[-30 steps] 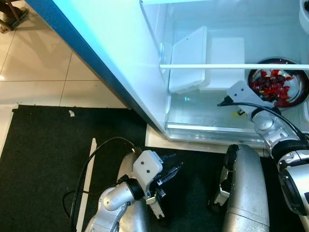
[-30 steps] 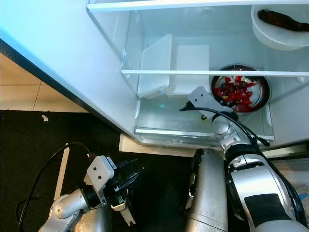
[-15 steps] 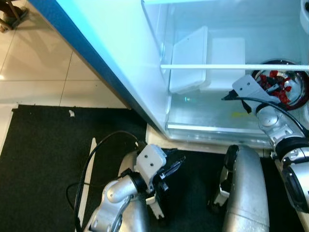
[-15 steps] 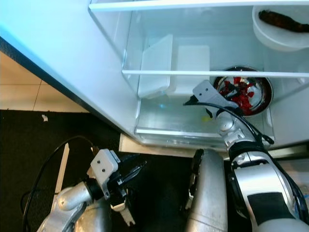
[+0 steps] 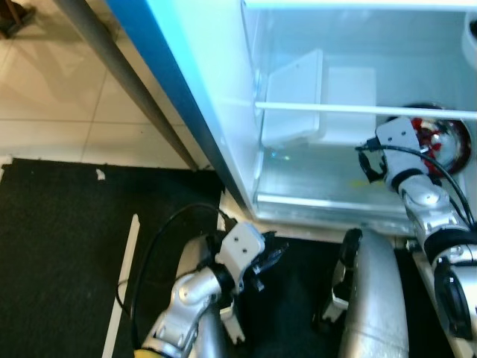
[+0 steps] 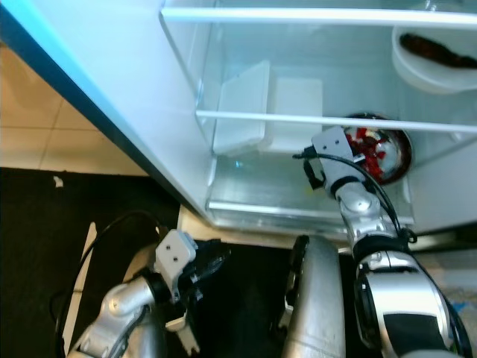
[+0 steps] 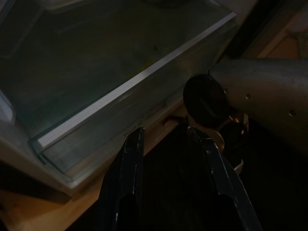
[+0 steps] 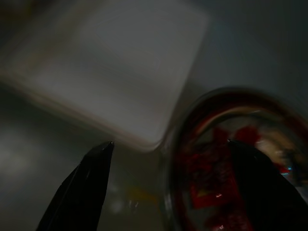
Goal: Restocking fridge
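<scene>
At right of frame the right end effector [image 8: 168, 187], fingers spread wide and empty, faces the bowl [image 6: 387, 153] on the fridge shelf [image 5: 313, 183]; a careless advance could tip it.

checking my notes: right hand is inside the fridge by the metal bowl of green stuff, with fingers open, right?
Wrong colour only: the metal bowl holds red pieces, as the right eye view shows. The right hand is inside the fridge beside it, fingers open.
</scene>
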Motion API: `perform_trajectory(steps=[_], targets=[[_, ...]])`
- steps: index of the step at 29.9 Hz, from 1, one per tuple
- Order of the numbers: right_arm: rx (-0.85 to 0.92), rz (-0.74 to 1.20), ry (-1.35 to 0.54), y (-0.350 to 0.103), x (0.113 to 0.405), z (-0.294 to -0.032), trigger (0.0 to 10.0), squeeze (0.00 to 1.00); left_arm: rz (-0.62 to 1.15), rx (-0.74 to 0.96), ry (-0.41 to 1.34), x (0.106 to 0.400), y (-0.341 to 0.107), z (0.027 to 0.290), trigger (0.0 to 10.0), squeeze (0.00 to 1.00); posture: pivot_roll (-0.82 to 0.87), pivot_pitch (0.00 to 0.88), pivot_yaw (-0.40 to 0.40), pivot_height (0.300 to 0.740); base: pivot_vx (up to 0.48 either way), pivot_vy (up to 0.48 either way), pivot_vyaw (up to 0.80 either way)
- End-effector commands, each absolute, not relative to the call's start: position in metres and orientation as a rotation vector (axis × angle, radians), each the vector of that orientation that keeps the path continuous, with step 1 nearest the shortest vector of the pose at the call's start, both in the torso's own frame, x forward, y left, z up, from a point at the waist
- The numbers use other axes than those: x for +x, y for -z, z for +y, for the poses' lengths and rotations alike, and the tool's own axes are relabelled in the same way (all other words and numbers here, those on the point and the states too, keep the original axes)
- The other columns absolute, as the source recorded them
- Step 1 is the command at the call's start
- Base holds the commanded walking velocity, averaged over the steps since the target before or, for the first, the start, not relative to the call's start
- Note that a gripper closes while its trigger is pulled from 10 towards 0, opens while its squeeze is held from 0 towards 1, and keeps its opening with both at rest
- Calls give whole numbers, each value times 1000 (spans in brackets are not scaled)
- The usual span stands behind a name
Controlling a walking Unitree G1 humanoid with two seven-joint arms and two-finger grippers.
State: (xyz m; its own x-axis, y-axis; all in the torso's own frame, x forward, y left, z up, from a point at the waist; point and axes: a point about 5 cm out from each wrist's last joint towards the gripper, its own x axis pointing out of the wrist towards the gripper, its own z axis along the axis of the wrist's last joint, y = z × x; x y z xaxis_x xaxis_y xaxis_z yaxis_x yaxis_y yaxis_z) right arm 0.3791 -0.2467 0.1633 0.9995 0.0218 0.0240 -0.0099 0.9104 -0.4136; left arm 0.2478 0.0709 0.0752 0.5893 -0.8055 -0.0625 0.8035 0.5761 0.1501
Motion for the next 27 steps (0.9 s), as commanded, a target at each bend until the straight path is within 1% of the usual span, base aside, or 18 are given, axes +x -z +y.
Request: perform_trajectory(steps=[1, 5, 6, 9, 10, 12, 13, 16, 18, 20, 22, 23, 24, 25, 26, 27], targets=[[-386, -7, -19, -149, 372, -249, 10000, 0, 41, 156, 930, 240, -59, 73, 10000, 0, 96, 321, 74, 330, 0, 0, 0], [-361, 0, -12, -142, 366, -254, 10000, 0, 49, 153, 924, 241, -54, 71, 10000, 0, 88, 304, 63, 330, 0, 0, 0], [-334, 3, -4, -137, 362, -259, 10000, 0, 58, 152, 919, 243, -50, 70, 10000, 0, 76, 284, 54, 330, 0, 0, 0], [-255, -5, -16, -135, 357, -265, 10000, 0, 70, 151, 908, 246, -43, 70, 10000, 0, 67, 269, 48, 330, 0, 0, 0], [-255, -5, -16, -135, 357, -265, 10000, 0, 70, 151, 908, 246, -43, 70, 10000, 0, 67, 269, 48, 330, 0, 0, 0], [-202, 0, -44, -131, 355, -264, 10000, 0, 84, 130, 885, 248, -40, 72, 10000, 0, 56, 256, 44, 330, 0, 0, 0], [-170, 8, -73, -125, 352, -260, 10000, 0, 98, 111, 864, 250, -37, 74, 10000, 0, 44, 242, 39, 330, 0, 0, 0], [-148, 13, -92, -122, 351, -258, 10000, 0, 107, 99, 849, 252, -35, 76, 10000, 0, 43, 239, 37, 330, 0, 0, 0], [-94, 52, -135, -108, 346, -249, 10000, 0, 141, 67, 802, 255, -28, 82, 10000, 0, 33, 216, 32, 330, 0, 0, 0], [-94, 52, -135, -108, 346, -249, 10000, 0, 141, 67, 802, 255, -28, 82, 10000, 0, 33, 216, 32, 330, 0, 0, 0], [-62, 135, -161, -86, 339, -238, 10000, 0, 183, 36, 752, 256, -20, 90, 10000, 0, 32, 195, 27, 330, 0, 0, 0], [-62, 135, -161, -86, 339, -238, 10000, 0, 183, 36, 752, 256, -20, 90, 10000, 0, 32, 195, 27, 330, 0, 0, 0], [-39, 173, -176, -75, 335, -231, 10000, 0, 202, 20, 729, 257, -16, 93, 10000, 0, 33, 182, 25, 330, 0, 0, 0], [-2, 215, -194, -62, 329, -224, 10000, 0, 227, -6, 689, 257, -12, 99, 10000, 0, 36, 170, 22, 340, 0, 0, 0], [-2, 215, -194, -62, 329, -224, 10000, 0, 227, -6, 689, 257, -12, 99, 10000, 0, 36, 170, 22, 340, 0, 0, 0], [26, 258, -211, -48, 321, -217, 10000, 0, 252, -30, 645, 258, -7, 107, 10000, 0, 36, 162, 21, 345, 0, 0, 0]])
